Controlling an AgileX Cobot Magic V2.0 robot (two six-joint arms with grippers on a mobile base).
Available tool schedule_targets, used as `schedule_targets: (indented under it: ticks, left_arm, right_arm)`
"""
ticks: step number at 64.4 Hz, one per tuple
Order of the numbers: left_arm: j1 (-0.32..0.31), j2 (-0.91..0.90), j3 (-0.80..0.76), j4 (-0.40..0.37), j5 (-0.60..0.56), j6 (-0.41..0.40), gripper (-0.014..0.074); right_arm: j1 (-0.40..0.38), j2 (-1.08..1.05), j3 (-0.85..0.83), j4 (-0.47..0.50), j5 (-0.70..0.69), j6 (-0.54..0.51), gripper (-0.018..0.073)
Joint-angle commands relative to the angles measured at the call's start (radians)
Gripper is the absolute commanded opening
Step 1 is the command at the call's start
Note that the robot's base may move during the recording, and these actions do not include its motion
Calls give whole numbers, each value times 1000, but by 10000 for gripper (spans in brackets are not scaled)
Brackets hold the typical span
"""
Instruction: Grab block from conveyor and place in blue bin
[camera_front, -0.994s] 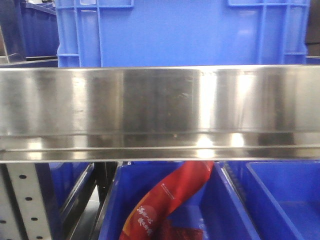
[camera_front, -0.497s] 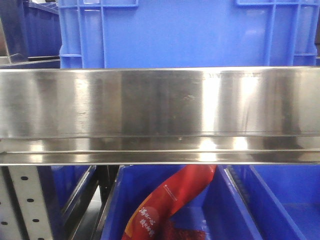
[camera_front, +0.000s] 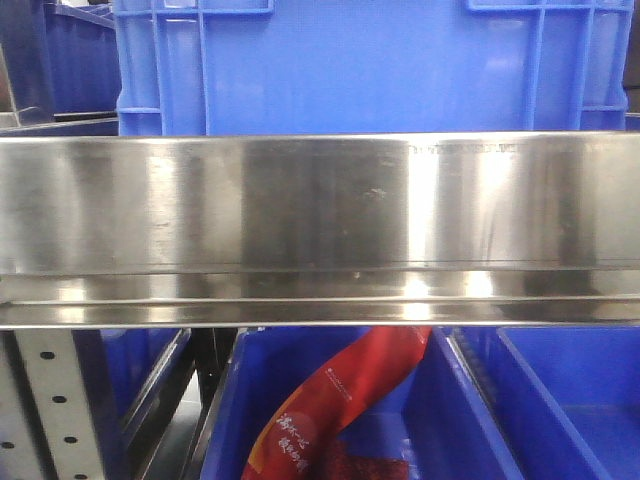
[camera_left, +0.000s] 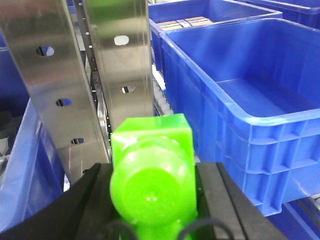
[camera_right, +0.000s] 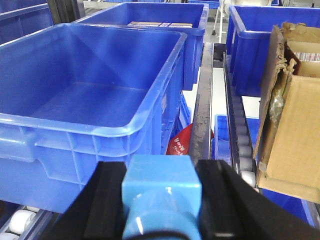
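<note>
The left gripper (camera_left: 155, 172) is clamped on a green block (camera_left: 150, 145), which hangs beside the bin (camera_left: 260, 122), not over it. The right gripper (camera_right: 162, 172) grips a blue block (camera_right: 161, 187) short of a bin (camera_right: 100, 125). Released now, either block would likely fall outside. The steel upright (camera_left: 125, 60) crowds the left path.

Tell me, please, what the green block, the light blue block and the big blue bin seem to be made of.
The green block looks like glossy moulded plastic: sharp highlights, rounded edges. The light blue block seems plastic too, with a duller satin face. The big blue bin appears rigid moulded plastic, semi-gloss: ribbed walls, rolled rim, soft reflections.
</note>
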Motion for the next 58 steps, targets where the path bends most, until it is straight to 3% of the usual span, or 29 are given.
schedule_targets:
  ticks: [1, 40, 45, 58]
  left_arm:
    - [-7, -3, -7, -6, -15, 0, -111]
    - [-10, 5, -8, -9, -36, 0, -111]
    - [-55, 25, -32, -9, -38, 3, -111]
    - [-264, 164, -197, 3, -35, 18, -111]
  right_arm:
    - [-5, -3, -6, -9, -13, -7, -153]
    - [-5, -3, -9, -9, -50, -7, -153]
    - [2, 6, -32, -6, -53, -7, -153]
    - [97, 116, -188, -5, -53, -44, -153]
